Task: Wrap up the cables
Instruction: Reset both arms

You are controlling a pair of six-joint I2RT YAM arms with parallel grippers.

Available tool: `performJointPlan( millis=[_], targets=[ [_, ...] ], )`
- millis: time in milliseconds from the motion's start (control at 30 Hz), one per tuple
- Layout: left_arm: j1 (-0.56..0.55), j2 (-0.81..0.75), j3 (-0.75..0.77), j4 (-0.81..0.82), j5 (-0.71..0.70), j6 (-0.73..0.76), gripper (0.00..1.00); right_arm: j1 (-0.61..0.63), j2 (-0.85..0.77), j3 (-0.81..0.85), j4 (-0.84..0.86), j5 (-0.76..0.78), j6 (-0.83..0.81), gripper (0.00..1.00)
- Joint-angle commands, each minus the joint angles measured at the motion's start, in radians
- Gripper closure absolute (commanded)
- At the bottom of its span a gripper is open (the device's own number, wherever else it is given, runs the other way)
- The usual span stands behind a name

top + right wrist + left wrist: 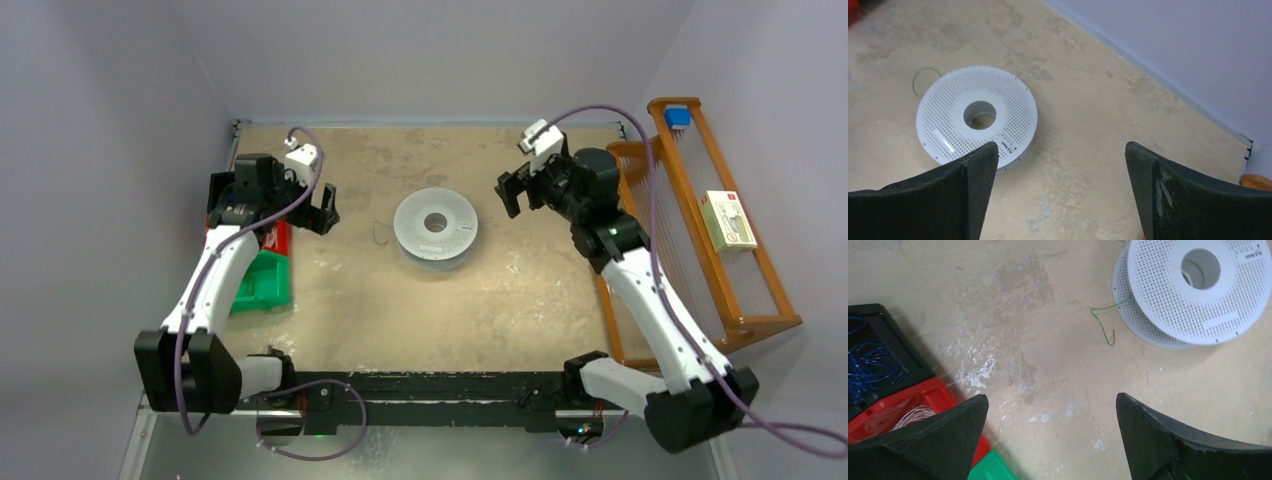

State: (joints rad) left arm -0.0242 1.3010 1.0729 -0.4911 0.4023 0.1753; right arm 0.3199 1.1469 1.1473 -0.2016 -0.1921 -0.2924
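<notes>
1. Two arms are hanging over the table (520,310), one on each side of the spool (455,238), and neither is touching it.
2. On the left side, the left gripper (1050,400) is hovering above bare tabletop with its fingers spread wide and nothing between them.
3. Across from it, the right gripper (1062,145) is showing the same: fingers wide apart, empty, pointing down toward the spool from the right.
4. That spool is lying flat near the middle of the table, pale grey, with its perforated face up and a round hole in the centre.
5. Out of the spool's left edge the cable (1103,325) is sticking as a thin, dark green loose end, curling on the tabletop just beside the spool, well apart from both grippers.
6. Under the left arm, three bins are sitting at the table's left edge: a black bin (893,325) holding blue wires (868,365), a red bin (938,390) holding white wires (915,415), and a green bin (993,467) nearest.
7. Along the right edge a wooden rack (720,300) is standing, with a small box (728,220) lying on it.
</notes>
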Motion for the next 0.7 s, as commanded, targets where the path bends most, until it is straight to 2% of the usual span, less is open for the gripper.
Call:
performJointPlan(
  millis=[0,200,300,500,667],
  targets=[
    [0.008,-0.137,-0.025,-0.145,0.044,0.158,0.03,0.001,-0.179,-0.089,0.093,0.044,0.114,0.01],
    [0.007,-0.344,-0.068,-0.199,0.152,0.210,0.03,0.001,-0.462,-0.192,0.150,0.095,0.128,0.01],
    [0.008,-0.448,-0.084,-0.190,0.152,0.214,0.03,0.002,-0.565,-0.214,0.147,0.121,0.110,0.01],
    [0.008,-0.583,-0.128,-0.189,0.124,0.210,0.03,0.000,-0.728,-0.228,0.068,0.088,0.035,0.01],
    [0.007,-0.617,-0.197,-0.164,0.147,0.182,0.03,-0.020,-0.799,-0.245,0.019,0.025,0.024,0.01]
  ],
)
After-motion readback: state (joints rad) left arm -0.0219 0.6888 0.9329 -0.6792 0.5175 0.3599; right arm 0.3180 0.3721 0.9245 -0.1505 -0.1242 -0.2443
